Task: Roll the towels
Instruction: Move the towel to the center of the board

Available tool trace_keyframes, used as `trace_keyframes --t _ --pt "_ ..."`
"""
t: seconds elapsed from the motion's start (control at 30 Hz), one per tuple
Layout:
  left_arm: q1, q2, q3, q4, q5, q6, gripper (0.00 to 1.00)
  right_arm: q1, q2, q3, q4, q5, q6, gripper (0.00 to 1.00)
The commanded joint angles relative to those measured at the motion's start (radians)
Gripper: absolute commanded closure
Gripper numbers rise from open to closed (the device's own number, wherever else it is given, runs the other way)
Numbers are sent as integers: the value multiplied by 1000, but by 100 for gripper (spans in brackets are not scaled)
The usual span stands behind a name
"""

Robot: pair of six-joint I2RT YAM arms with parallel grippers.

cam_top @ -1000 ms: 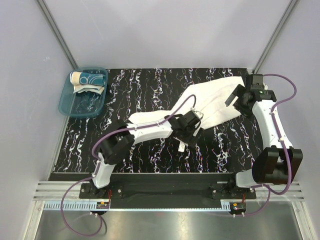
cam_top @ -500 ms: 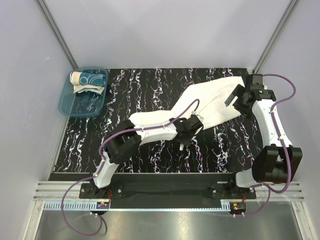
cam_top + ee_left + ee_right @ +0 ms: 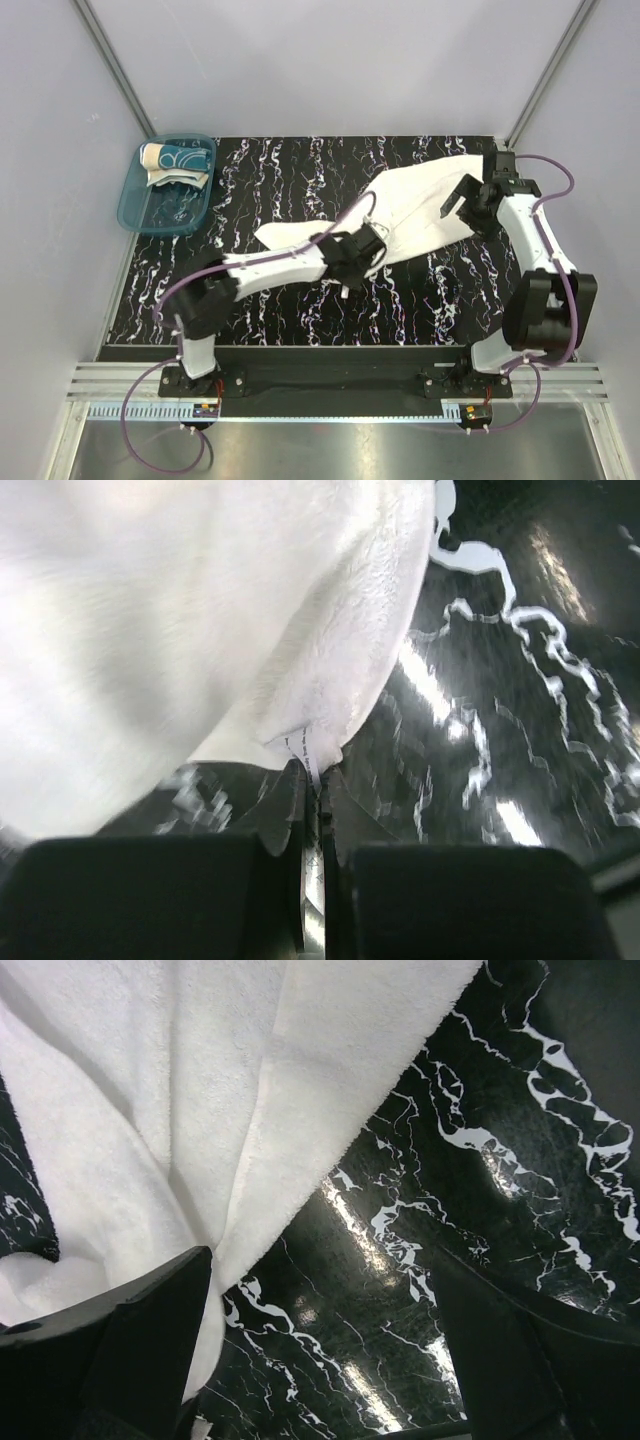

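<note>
Left gripper (image 3: 312, 780): pressed together, pinching the thin label (image 3: 303, 752) at the near edge of the large plain white terry towel (image 3: 420, 205). The towel lies creased, running diagonally across the right-centre of the black, white-veined marble-pattern tabletop (image 3: 290, 170). Right gripper (image 3: 466, 200): spread wide at the towel's far right end, gripping nothing. Smaller cream-tan towel with dark teal-blue print (image 3: 172, 160): bunched inside the translucent teal plastic tub (image 3: 130, 205) at the far left corner, well apart from both arms.
</note>
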Motion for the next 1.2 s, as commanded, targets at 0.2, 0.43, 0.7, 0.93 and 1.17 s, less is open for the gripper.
trace_keyframes --t 0.2,0.43,0.7,0.93,1.17 --pt "237 -499 -258 -14 52 -34 100 -3 245 87 59 -84 -16 7" --pt "452 -672 -423 39 186 -25 100 0 385 70 102 -124 -7 14" --pt "612 -746 -409 23 310 2 100 4 486 72 68 -122 -39 21" --pt "699 -732 -345 8 381 38 100 9 543 73 71 -145 -40 95" --pt "777 -699 -243 -20 404 60 100 142 310 -152 96 -228 54 100"
